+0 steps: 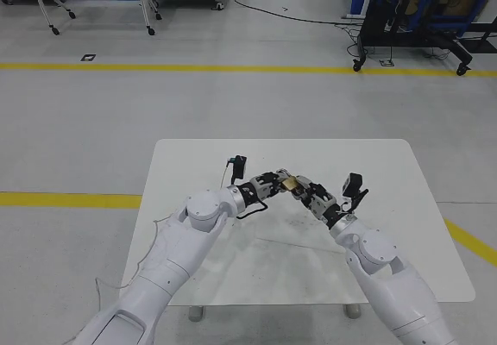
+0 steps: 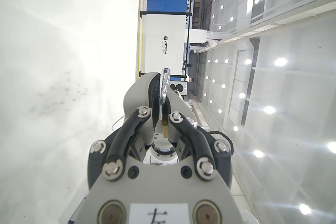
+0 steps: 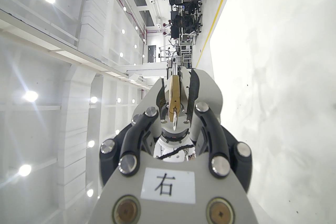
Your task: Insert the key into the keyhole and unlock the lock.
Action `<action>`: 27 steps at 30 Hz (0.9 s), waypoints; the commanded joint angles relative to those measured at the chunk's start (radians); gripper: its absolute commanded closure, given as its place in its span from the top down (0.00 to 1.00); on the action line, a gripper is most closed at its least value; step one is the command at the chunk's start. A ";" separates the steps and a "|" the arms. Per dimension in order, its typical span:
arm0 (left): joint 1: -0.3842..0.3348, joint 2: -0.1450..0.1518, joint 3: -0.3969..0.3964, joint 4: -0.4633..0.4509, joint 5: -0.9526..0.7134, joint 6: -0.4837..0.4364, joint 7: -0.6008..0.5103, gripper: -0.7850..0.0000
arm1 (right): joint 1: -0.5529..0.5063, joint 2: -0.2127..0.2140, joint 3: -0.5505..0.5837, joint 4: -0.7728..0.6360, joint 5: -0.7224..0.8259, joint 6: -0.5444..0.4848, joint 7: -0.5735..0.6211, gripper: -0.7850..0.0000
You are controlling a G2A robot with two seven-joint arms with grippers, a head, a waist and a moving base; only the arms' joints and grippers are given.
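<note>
Top view: above the middle of the table (image 1: 404, 259), well in from its edges, the left gripper (image 1: 274, 181) and right gripper (image 1: 304, 191) meet tip to tip, with the brass lock (image 1: 291, 183) between them. Left wrist view: the left gripper pinches a thin silver piece, apparently the key (image 2: 164, 83). Right wrist view: the right gripper is partly open around the lock, whose long axis runs along its fingers.

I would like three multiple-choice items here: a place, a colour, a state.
1. Where is the lock? A lying flat; B held over the table; C on the floor.
2. Colour of the lock body? A gold; B red; C black.
3. The right gripper is: A open; B shut on the lock; C shut on a cup.
Answers: 1 B, the top view shows it held over the table. 2 A, its body is gold. 3 A, its fingers are partly open around the lock, while the left gripper pinches the key.
</note>
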 commanded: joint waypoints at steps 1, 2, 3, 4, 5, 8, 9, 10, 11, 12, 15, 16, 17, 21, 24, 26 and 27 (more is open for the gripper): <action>-0.001 -0.001 0.002 0.000 0.004 0.000 0.001 0.00 | -0.001 -0.001 0.000 -0.001 -0.006 -0.002 -0.007 0.11; -0.001 -0.001 0.003 0.000 0.006 0.000 0.000 0.00 | -0.001 -0.002 0.000 -0.002 -0.007 -0.002 -0.010 0.05; -0.001 -0.001 0.003 0.001 0.008 0.000 0.000 0.00 | -0.001 -0.003 0.000 -0.003 -0.008 -0.002 -0.013 0.00; -0.001 -0.001 0.004 0.001 0.009 0.001 0.000 0.00 | -0.001 -0.003 0.001 -0.004 -0.010 -0.002 -0.016 0.00; -0.002 -0.002 0.005 0.002 0.012 0.001 0.001 0.00 | -0.001 -0.004 0.001 -0.004 -0.012 -0.001 -0.019 0.00; -0.003 -0.003 0.006 0.003 0.014 0.002 -0.001 0.00 | -0.003 -0.006 0.005 -0.009 -0.015 -0.002 -0.021 0.00; -0.004 -0.003 0.006 0.003 0.016 0.002 -0.002 0.00 | -0.004 -0.006 0.007 -0.010 -0.015 -0.004 -0.020 0.00; -0.004 -0.003 0.006 0.004 0.016 0.002 -0.002 0.00 | -0.005 -0.006 0.009 -0.012 -0.014 -0.008 -0.018 0.00; -0.005 -0.003 0.006 0.005 0.015 0.003 -0.005 0.13 | -0.008 -0.006 0.013 -0.013 -0.010 -0.012 -0.018 0.00; -0.006 -0.003 0.006 0.006 0.014 0.004 -0.007 0.44 | -0.010 -0.007 0.017 -0.015 -0.007 -0.016 -0.017 0.00; -0.007 -0.004 0.005 0.007 0.010 -0.001 -0.016 1.00 | -0.016 -0.007 0.027 -0.016 -0.005 -0.024 -0.018 0.00; -0.007 -0.004 0.004 0.007 0.009 -0.004 -0.020 1.00 | -0.017 -0.007 0.030 -0.015 -0.005 -0.024 -0.019 0.00; -0.007 -0.004 0.003 0.008 0.009 -0.008 -0.022 1.00 | -0.018 -0.008 0.035 -0.013 -0.008 -0.026 -0.023 0.00; -0.006 -0.003 0.001 0.008 0.009 -0.014 -0.028 1.00 | -0.025 -0.007 0.056 -0.006 -0.014 -0.031 -0.030 0.00; -0.005 -0.003 -0.001 0.007 0.010 -0.018 -0.031 1.00 | -0.037 -0.004 0.083 0.001 -0.022 -0.028 -0.036 0.00; -0.005 -0.003 -0.003 0.007 0.010 -0.018 -0.030 1.00 | -0.044 0.003 0.101 0.009 -0.079 0.016 -0.018 0.00; -0.005 -0.003 -0.004 0.007 0.010 -0.019 -0.029 1.00 | -0.043 0.006 0.108 0.013 -0.101 0.040 -0.010 0.00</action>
